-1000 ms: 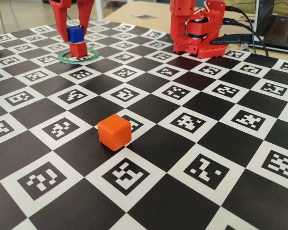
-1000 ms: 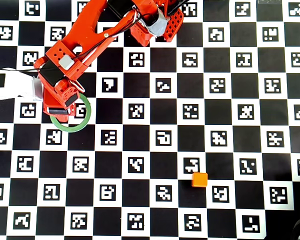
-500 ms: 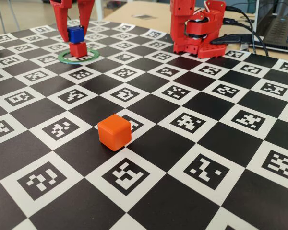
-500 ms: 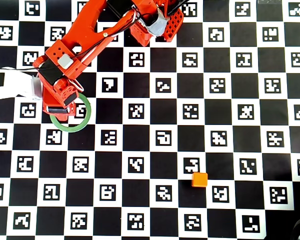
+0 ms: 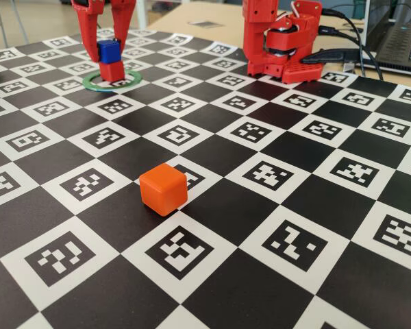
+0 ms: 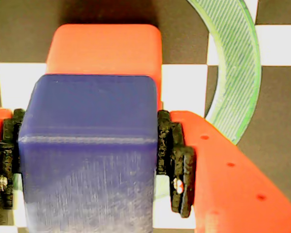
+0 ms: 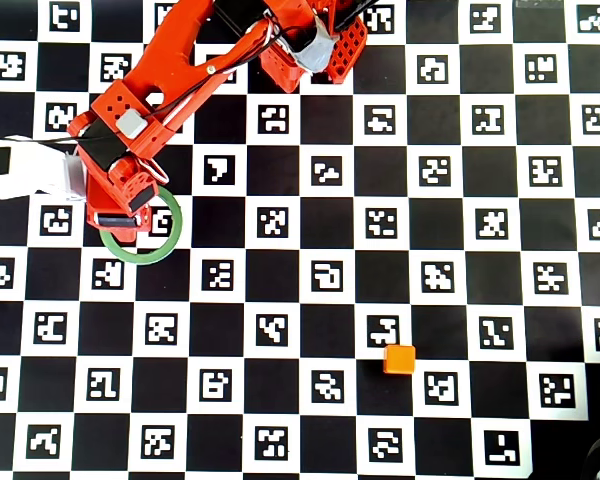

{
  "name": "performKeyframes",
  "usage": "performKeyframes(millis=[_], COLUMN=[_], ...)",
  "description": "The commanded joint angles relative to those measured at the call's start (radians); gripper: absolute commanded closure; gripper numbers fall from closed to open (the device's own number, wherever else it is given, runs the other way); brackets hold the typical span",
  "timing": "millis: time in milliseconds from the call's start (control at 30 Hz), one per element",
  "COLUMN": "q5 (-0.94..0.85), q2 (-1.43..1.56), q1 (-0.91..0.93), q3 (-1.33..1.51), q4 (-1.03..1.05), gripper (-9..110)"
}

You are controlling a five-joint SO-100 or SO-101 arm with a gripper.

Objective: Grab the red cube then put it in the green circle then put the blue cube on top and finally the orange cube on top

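1. Wrist view showed the pincer (image 6: 89, 160) clamped on the blue cube (image 6: 89, 145), with black pads (image 6: 177, 167) pressing its two side faces.
2. Just beneath and ahead sat the red cube (image 6: 104, 48); the blue one looked offset toward the camera, so a small nudge forward seemed wise before letting go.
3. From the fixed view the blue cube (image 5: 109, 51) rested on or barely above the red cube (image 5: 112, 70); contact could not be told.
4. Both stood inside the green ring (image 5: 111, 82), so the jaws should part slowly and lift straight up to avoid toppling the pair.
5. Well apart on the checkered mat (image 7: 310, 290), the orange cube (image 7: 399, 358) waited untouched.
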Motion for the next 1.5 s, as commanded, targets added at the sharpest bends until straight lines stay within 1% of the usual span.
performKeyframes(millis=[0,200,300,467,667,767,967,1267,1467], q5=[-0.006,-0.003,0.011,0.078,0.166,0.218,0.388,0.641,0.810], q2=[0.035,0.040,0.048,0.104,0.232,0.242,0.219,0.161,0.032], q1=[0.011,0.011,0.009,0.000,-0.064,-0.143,-0.345,-0.687,-0.879], q3=[-0.011,-0.014,-0.055,-0.169,-0.235,-0.268,-0.316,-0.285,-0.402], q4=[-0.008,0.002,0.048,0.179,0.242,0.304,0.385,0.374,0.396], gripper=[71,64,62,61,61,61,61,61,60])
